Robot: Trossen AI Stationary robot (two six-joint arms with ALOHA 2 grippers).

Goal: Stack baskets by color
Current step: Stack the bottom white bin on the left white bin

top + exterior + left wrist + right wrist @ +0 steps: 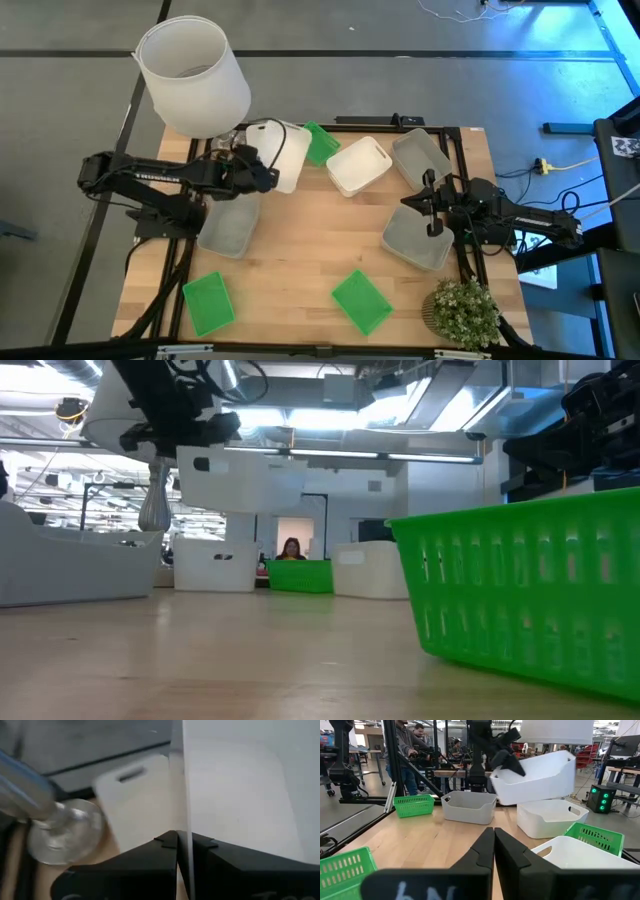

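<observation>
Left gripper clenched on a raised white basket over another white one; remaining baskets unstacked, right gripper shut, idle.

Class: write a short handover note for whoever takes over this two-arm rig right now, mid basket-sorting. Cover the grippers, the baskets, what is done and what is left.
Left gripper: shut on a white basket, lifted and tilted over a second white basket at the table's far edge.
Right gripper: shut, empty, at the right side between two grey baskets.
Others: third white basket mid-table, third grey on the left, green baskets apart.
Done: no finished stack shows.
Left: nest the whites, then stack the greys and the greens.
</observation>
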